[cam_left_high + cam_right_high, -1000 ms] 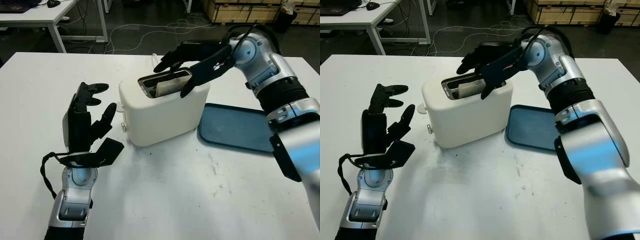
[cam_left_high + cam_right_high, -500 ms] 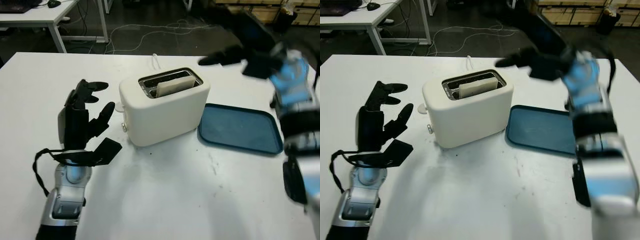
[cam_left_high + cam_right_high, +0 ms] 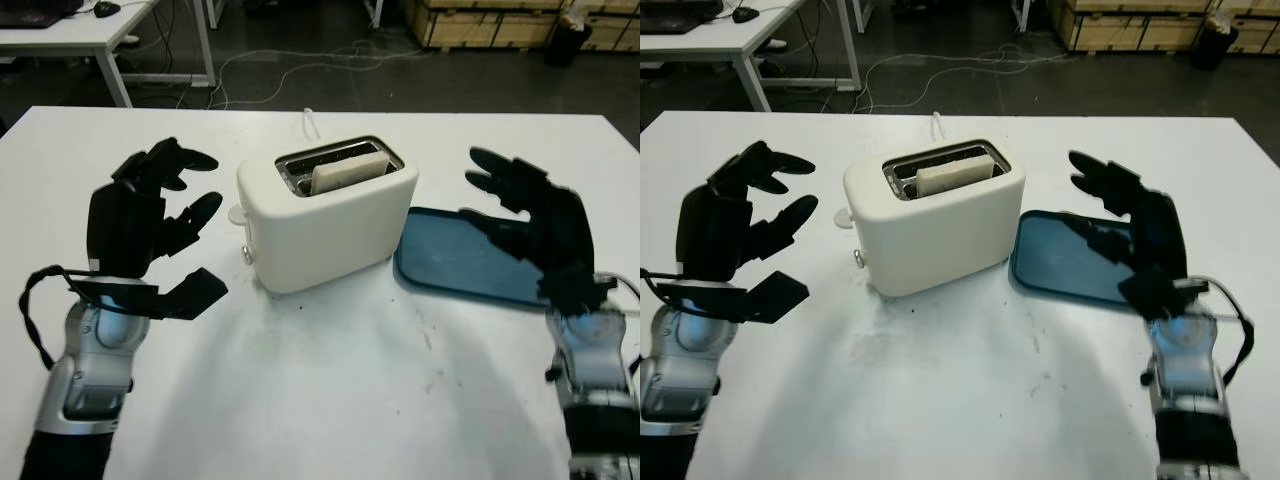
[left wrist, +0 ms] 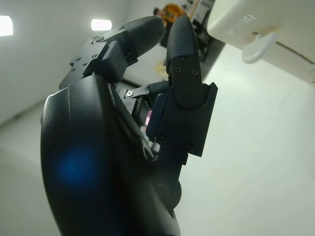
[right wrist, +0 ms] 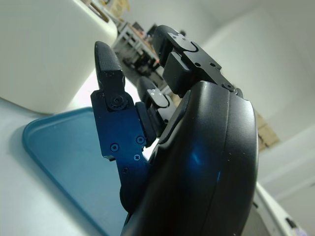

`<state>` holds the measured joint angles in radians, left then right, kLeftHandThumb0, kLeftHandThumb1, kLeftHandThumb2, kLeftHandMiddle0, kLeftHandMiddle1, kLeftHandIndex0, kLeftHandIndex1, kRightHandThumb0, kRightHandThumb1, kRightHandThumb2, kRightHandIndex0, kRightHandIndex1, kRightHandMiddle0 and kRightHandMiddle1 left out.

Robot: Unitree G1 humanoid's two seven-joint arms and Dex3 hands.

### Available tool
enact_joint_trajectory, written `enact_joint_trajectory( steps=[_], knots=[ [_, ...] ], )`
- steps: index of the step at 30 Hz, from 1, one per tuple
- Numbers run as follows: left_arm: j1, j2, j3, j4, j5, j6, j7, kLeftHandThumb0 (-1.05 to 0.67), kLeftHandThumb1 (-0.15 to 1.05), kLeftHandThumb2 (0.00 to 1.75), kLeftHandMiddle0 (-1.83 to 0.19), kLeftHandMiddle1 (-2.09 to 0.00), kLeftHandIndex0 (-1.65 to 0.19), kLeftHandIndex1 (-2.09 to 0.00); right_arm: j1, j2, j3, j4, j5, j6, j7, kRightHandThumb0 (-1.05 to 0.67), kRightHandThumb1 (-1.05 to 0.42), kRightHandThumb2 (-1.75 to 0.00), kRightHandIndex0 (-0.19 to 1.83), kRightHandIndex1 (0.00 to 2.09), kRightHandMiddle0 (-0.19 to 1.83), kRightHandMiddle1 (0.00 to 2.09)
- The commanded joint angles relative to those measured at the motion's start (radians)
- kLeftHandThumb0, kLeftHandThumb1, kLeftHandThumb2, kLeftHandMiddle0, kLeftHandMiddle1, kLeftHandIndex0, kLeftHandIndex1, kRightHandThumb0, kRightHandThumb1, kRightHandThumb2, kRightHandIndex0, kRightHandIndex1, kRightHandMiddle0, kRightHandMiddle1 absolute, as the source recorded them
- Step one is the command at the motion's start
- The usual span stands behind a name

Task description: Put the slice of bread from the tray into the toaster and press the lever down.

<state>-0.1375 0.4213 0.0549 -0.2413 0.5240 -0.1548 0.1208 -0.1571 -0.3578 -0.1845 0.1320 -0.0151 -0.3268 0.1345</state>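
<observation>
The white toaster [image 3: 325, 215] stands mid-table with the slice of bread [image 3: 348, 172] upright in its slot, its top edge poking out. The toaster's lever knob [image 3: 237, 213] juts from the left end face and appears close by as the lever knob [image 4: 258, 48]. My left hand [image 3: 190, 215] is open, raised just left of that end and apart from it. The blue tray [image 3: 470, 265] lies right of the toaster with nothing on it. My right hand [image 3: 495, 195] is open above the tray's right half, holding nothing.
A white cord [image 3: 310, 120] runs off the table's far edge behind the toaster. The white table [image 3: 330, 400] is bare in front of the toaster. Beyond it are another desk [image 3: 100, 40], floor cables and wooden crates [image 3: 490, 20].
My right hand left the toaster's top, swung up and away, and came down over the tray. The bread stayed in the slot. My left hand lifted and turned a little.
</observation>
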Motion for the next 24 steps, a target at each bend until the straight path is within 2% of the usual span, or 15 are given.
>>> enact_joint_trajectory(
  steps=[1, 3, 9, 13, 18, 20, 24],
  knots=[
    [-0.023, 0.037, 0.018, -0.028, 0.002, -0.015, -0.028, -0.36, 0.80, 0.44, -0.54, -1.30, -0.52, -1.05, 0.011, 0.016, -0.009, -0.024, 0.009, 0.033, -0.019, -0.33, -0.92, -0.11, 0.72, 0.06, 0.68, 0.01],
    [-0.024, 0.060, 0.025, -0.047, 0.014, -0.006, -0.053, -0.33, 0.76, 0.58, -0.55, -1.27, -0.54, -1.02, 0.011, 0.022, -0.015, -0.019, 0.023, 0.038, -0.017, -0.33, -0.92, -0.12, 0.73, 0.05, 0.68, 0.01],
    [-0.036, 0.199, 0.039, -0.082, 0.040, 0.003, -0.212, -0.29, 0.70, 0.74, -0.56, -1.16, -0.57, -0.88, -0.001, 0.010, -0.013, -0.009, 0.033, 0.070, 0.002, -0.34, -0.92, -0.16, 0.76, 0.04, 0.70, 0.01],
    [-0.087, 0.299, 0.018, 0.004, 0.009, -0.096, -0.291, -0.29, 0.63, 0.81, -0.57, -1.07, -0.61, -0.80, -0.006, -0.008, -0.004, -0.026, 0.017, 0.116, 0.015, -0.35, -0.92, -0.17, 0.75, 0.02, 0.67, 0.00],
    [-0.151, 0.370, -0.025, 0.130, 0.002, -0.235, -0.329, -0.31, 0.50, 0.86, -0.57, -1.03, -0.62, -0.78, -0.017, -0.020, -0.003, -0.030, 0.018, 0.130, 0.026, -0.35, -0.92, -0.18, 0.75, 0.01, 0.66, 0.00],
    [-0.175, 0.382, -0.037, 0.175, -0.007, -0.279, -0.341, -0.34, 0.49, 0.86, -0.56, -1.03, -0.61, -0.78, -0.023, -0.027, 0.001, -0.023, 0.005, 0.119, 0.022, -0.35, -0.92, -0.18, 0.75, 0.01, 0.66, 0.00],
    [-0.196, 0.367, -0.063, 0.251, 0.007, -0.344, -0.318, -0.38, 0.55, 0.83, -0.52, -1.04, -0.55, -0.78, -0.032, -0.030, 0.004, -0.010, -0.014, 0.104, 0.017, -0.34, -0.92, -0.17, 0.75, 0.01, 0.67, 0.00]
  ],
)
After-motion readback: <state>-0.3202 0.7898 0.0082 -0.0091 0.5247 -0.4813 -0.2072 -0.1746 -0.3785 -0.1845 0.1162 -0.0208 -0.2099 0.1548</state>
